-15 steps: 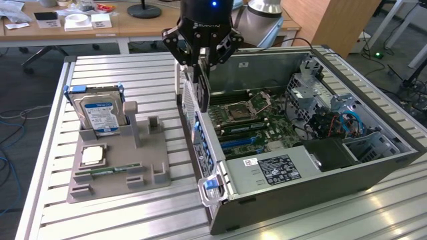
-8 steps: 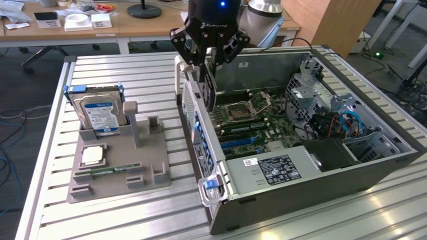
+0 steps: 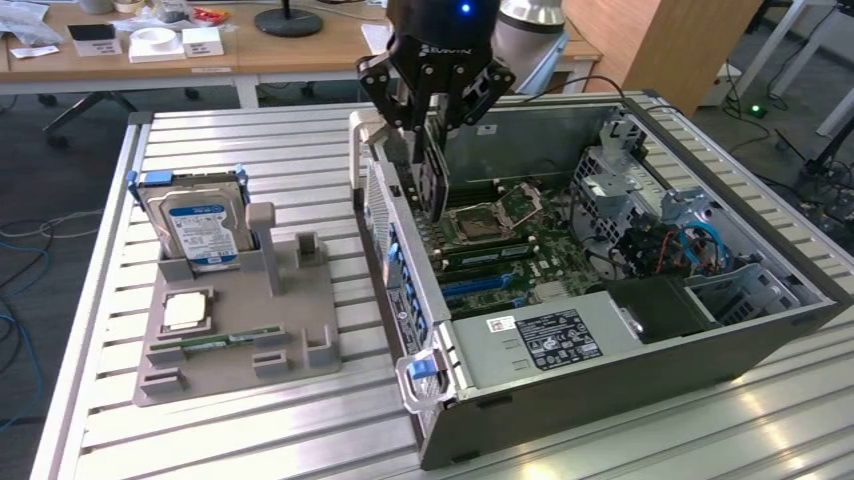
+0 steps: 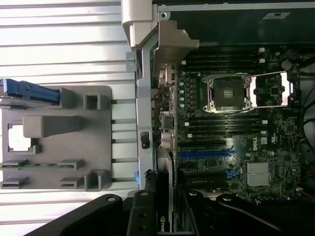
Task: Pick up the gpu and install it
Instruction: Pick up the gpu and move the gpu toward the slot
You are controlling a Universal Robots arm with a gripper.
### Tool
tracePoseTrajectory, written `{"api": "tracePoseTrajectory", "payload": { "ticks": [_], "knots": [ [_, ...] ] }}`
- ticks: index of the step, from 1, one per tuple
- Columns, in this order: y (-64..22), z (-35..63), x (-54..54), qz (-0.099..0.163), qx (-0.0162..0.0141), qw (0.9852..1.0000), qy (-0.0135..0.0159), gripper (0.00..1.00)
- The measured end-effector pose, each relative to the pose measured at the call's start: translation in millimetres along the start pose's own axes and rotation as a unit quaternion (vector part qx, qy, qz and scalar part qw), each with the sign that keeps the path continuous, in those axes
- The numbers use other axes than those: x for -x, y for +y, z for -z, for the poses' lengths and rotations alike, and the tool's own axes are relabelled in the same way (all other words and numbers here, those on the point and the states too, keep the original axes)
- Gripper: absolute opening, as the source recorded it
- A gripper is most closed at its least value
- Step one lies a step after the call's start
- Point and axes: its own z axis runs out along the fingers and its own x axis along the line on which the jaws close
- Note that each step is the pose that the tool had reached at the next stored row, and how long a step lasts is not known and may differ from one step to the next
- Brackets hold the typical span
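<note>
Dark, thin, flat rectangular gpu [image 3: 430,178] sits edge-on in my black gripper [image 3: 430,122], fingers partly closed and clamped on its top edge. It hangs upright over the green motherboard [image 3: 527,250] inside the open grey tower case [image 3: 601,395], beside the rear wall. Can't tell whether it touches a slot.

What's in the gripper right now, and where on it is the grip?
The gripper holds the gpu by its upper edge. The card hangs upright from the fingers over the motherboard of the open computer case.
</note>
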Motion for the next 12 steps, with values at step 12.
{"api": "tracePoseTrajectory", "payload": {
  "ticks": [12],
  "knots": [
    [1.3,-0.1,22.1,0.0,0.0007,1.0,0.0,0.26]
  ]
}}
